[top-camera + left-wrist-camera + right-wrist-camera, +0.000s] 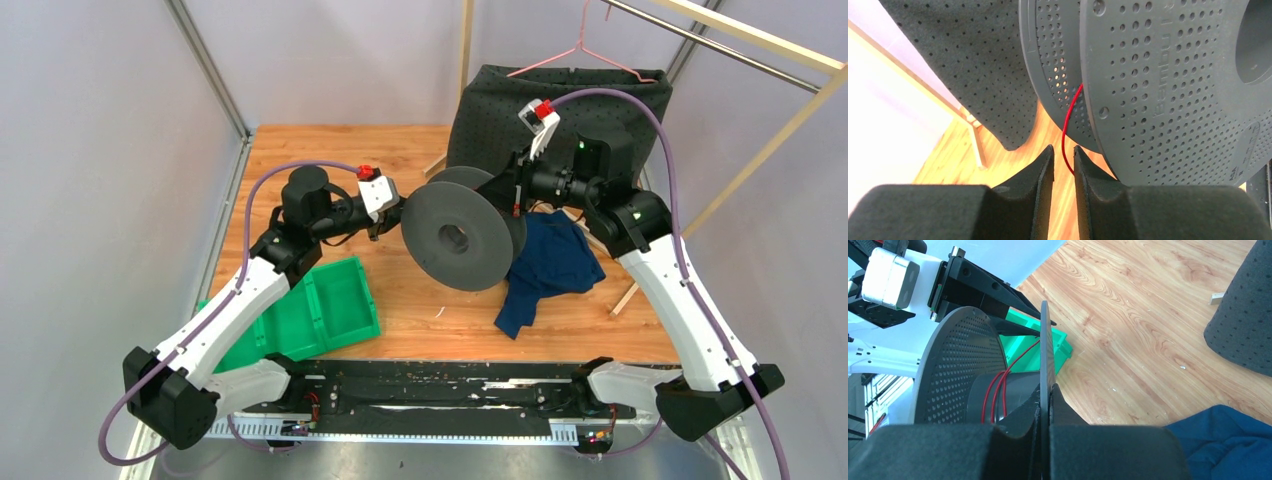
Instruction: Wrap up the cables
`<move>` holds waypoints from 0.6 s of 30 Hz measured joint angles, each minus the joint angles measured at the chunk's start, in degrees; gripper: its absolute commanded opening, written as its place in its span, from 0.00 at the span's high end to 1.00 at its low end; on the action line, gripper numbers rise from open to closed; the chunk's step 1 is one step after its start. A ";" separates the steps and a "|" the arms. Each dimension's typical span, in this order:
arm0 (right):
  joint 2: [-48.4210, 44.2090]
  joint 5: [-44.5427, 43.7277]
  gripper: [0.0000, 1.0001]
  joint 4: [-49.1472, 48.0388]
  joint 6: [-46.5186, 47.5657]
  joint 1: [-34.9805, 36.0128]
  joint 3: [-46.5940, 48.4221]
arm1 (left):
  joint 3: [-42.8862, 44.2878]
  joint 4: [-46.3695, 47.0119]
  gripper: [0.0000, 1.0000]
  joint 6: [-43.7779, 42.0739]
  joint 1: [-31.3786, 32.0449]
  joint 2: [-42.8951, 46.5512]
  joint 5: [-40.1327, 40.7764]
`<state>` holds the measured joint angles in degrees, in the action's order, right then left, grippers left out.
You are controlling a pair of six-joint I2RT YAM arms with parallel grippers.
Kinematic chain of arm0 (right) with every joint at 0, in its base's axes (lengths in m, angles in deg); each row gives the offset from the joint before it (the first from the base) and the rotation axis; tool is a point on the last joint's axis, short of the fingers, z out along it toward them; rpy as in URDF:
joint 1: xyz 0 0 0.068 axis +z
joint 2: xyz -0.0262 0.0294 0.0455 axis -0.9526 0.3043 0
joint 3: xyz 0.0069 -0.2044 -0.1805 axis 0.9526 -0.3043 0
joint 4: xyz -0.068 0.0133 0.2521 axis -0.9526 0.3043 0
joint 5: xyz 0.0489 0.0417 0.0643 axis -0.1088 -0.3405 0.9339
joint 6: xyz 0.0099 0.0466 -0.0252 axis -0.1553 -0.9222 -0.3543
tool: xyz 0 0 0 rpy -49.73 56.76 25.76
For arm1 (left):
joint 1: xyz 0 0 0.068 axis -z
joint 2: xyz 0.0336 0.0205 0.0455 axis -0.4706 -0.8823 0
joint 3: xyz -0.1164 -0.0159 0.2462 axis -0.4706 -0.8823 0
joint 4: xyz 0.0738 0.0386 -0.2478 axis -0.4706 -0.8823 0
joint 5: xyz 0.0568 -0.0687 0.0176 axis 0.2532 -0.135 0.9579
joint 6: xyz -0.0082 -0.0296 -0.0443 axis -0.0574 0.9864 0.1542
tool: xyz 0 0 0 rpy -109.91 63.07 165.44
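The dark grey spool [455, 235] is held up over the table. My right gripper [507, 195] is shut on the edge of one flange [1044, 340], which sits pinched between its pads. A thin red cable [998, 390] makes a couple of turns round the spool's core. In the left wrist view the red cable [1068, 125] comes out between the flanges [1168, 90] and runs down into the narrow gap between my left gripper's [1063, 149] fingers, touching the right one. The jaws stand a little apart. My left gripper [392, 215] is just left of the spool. No dark cable shows.
A green bin [325, 305] lies on the front left of the wooden table [330, 150]. A blue cloth [550, 265] lies right of the spool. A dark dotted fabric block [570, 100] stands at the back, with a pink hanger [580, 50] and wooden rack [745, 165].
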<state>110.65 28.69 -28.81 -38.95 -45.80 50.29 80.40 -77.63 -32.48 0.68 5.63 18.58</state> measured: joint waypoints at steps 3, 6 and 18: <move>0.15 0.02 0.99 -0.50 -0.46 0.00 0.00 | 0.00 -0.07 1.00 0.13 -0.09 -0.04 -0.09; 0.57 0.04 0.99 -1.57 -0.79 -0.02 0.00 | 0.00 -0.13 1.00 0.17 -0.22 -0.28 -0.48; 1.18 -0.50 0.99 -2.23 -0.07 -0.26 0.15 | 0.00 -0.13 0.75 0.37 -1.14 -0.61 -0.35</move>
<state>111.83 28.18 -31.04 -39.01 -46.07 50.44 80.40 -77.76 -32.11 -0.46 5.01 18.23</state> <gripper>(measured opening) 0.027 0.003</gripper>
